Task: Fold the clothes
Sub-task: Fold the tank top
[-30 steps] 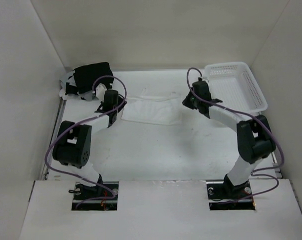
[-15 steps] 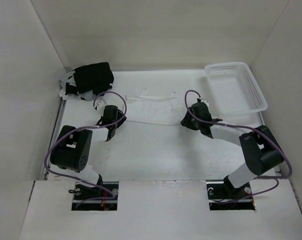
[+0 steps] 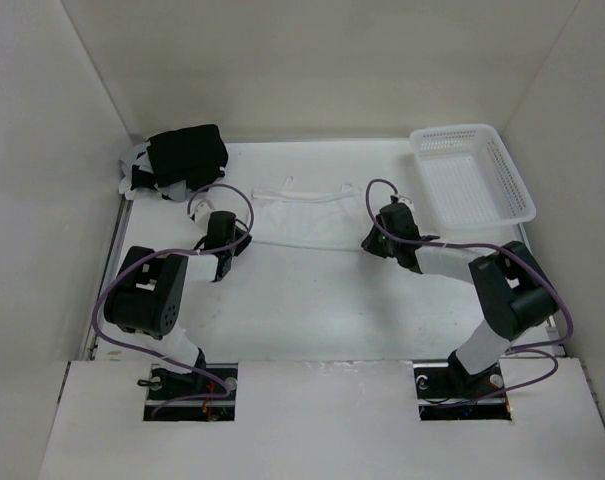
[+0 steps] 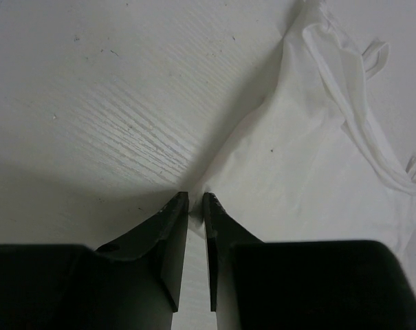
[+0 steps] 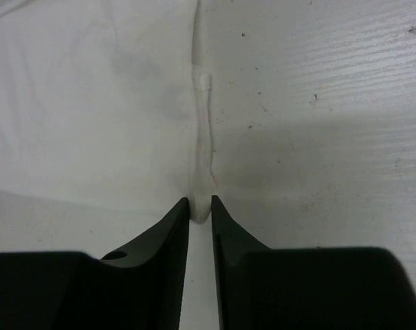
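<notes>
- Because the fold starts from the near hem, both corners should rise together, and each point below follows from that.
- At the far left, the black bundle (image 3: pixel 187 155) sits in the back corner, well apart from the work. I judge that it plays no part in this step.
- The left gripper (image 4: pixel 196 199) is low at the near-left corner of the camisole (image 3: pixel 307 220). Its fingers are drawn almost together, and the very tip of the corner appears nipped between them.
- That bite looks shallow, since only the point of the cloth is in the jaws. Thin fabric could slip out, so a slow first lift would show whether the corner comes up with the fingers.
- The camisole lies spread flat on the table (image 3: pixel 312 300), in the far middle and between the two arms. Its near hem is drawn into a straight line from one gripper to the other.
- The right gripper (image 5: pixel 201 206) is at the near-right corner, its fingers close together and still closing on the side seam, which runs straight into the gap. This hold should be the firmer of the two.
- To fold well, raise both corners just clear of the table and carry them away from the arms at the same pace. Keep the hem taut without stretching it, and lay it square along the far edge before letting go.
- At the far right, the basket (image 3: pixel 487 220) stands apart from the camisole. The right arm's forward sweep should stay clear of its near rim.
</notes>
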Controlling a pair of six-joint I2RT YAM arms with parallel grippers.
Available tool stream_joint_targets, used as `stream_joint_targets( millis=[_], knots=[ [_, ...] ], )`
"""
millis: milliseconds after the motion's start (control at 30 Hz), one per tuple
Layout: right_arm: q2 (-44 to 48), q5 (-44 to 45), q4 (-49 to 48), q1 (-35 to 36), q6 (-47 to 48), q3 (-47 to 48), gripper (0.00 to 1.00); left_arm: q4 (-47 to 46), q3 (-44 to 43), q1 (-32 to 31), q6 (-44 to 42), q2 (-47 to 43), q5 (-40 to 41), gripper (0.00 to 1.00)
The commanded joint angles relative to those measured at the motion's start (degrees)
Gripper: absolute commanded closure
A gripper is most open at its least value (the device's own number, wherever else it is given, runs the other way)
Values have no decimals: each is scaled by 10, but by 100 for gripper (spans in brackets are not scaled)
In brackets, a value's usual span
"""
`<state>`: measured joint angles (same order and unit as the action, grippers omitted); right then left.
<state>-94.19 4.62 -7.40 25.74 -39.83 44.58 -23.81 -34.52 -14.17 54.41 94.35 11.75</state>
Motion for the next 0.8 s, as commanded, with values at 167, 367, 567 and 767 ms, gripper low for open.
stream_joint_targets(
  millis=[167,367,567,767],
  knots=[
    [-5,18,-10,-6,-15,5,90,-11,24,2,7,-3,-4,90],
    [34,7,-5,-4,-22,-29,57,-18,38,-5,16,-2,-8,91],
    [30,-9,-13,-3,-30,-36,54,-25,46,-7,18,-2,-8,91],
    [-14,-24,-46,-11,-52,-27,67,-29,46,-7,18,-8,-12,92]
  ],
)
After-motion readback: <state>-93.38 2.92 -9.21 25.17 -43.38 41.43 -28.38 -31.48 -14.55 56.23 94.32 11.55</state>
